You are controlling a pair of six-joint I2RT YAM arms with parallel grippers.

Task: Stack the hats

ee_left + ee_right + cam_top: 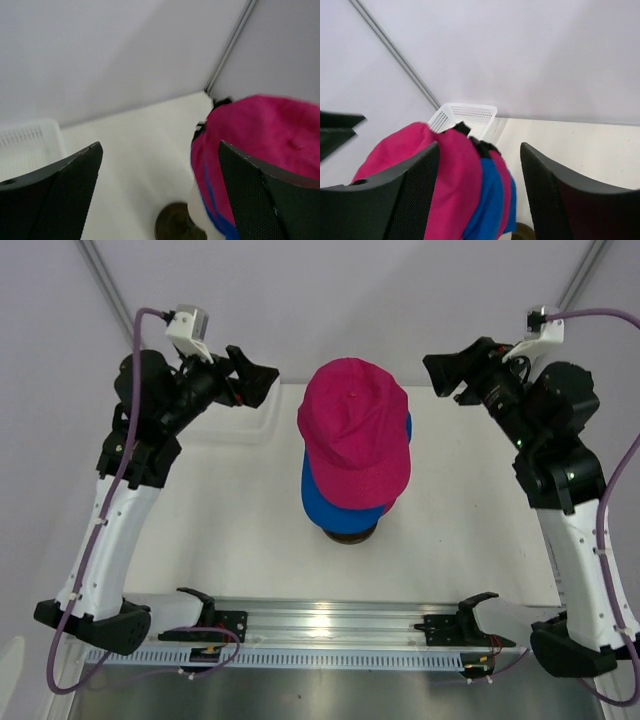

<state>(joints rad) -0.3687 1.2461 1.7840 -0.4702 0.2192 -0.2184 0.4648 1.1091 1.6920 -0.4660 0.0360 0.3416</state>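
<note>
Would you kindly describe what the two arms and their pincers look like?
The left arm and right arm have white shells, black joints, and a purple cable each. The left pincer and right pincer are black, with finely dotted inner pads.

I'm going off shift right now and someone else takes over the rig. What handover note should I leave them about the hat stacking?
Left claw: open, empty, raised left of the stack.
Right claw: open, empty, raised right of it, not touching.
Hats: magenta cap on top, blue cap under it, further pink and blue edges beneath, all on the mannequin stand.
Done: caps stacked.
Left: no loose cap in view; white basket inside barely shows, so check it.
</note>
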